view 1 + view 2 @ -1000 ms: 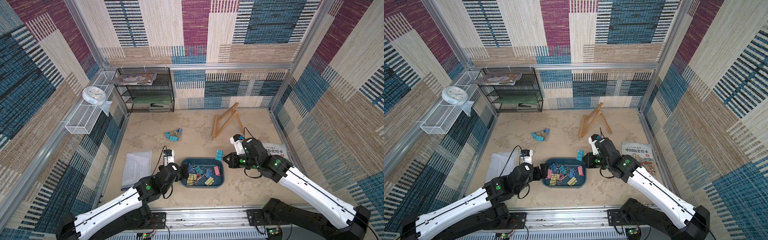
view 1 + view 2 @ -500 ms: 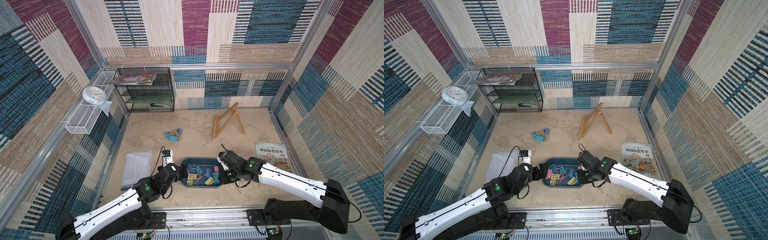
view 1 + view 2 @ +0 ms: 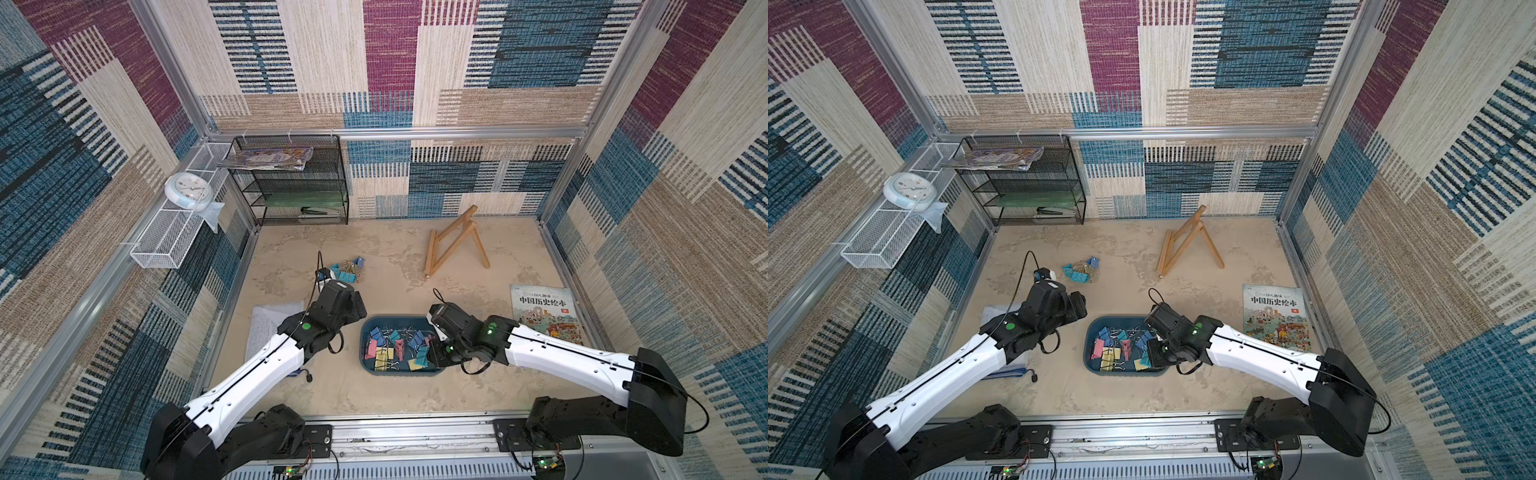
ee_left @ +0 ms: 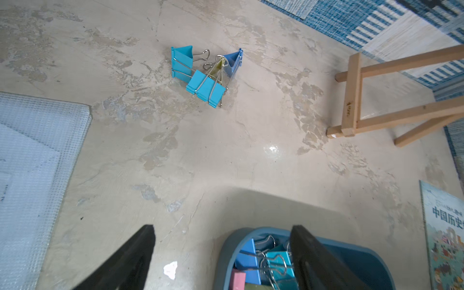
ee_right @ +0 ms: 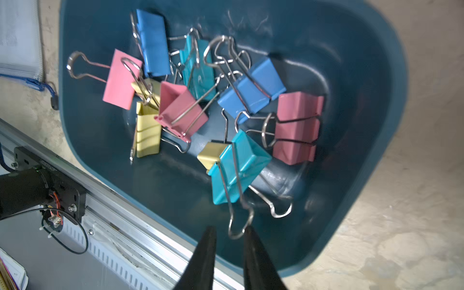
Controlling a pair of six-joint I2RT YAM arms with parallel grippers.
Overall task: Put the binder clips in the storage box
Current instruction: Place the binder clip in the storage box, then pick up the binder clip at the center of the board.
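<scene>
On the counter [image 3: 374, 245], near the front and between the two arms: the storage box [image 3: 395, 372]. Inside it, a heap of binder clips [image 3: 392, 347] in pink, yellow, blue and teal, all jumbled up, with wire handles crossing.

Farther back on the bare counter, well apart from the box: a little bunch of loose clips [image 3: 345, 269]. Mostly blue and teal, with a yellow one in the middle.

Next, the left gripper [image 4: 222, 228]. Wide open, with nothing between the fingers. Hangs just beside the far left corner of the box, one finger over the rim and one over bare counter. Faces the little bunch.

Then the right gripper [image 5: 229, 229]. Open only a tiny bit, just a narrow gap. Hangs over the right end of the box. In the gap: the wire loop of a teal clip [image 5: 238, 168]. Hard to tell if the fingers touch the wire. Lies down in the box, that teal clip, partly on a yellow one.
</scene>
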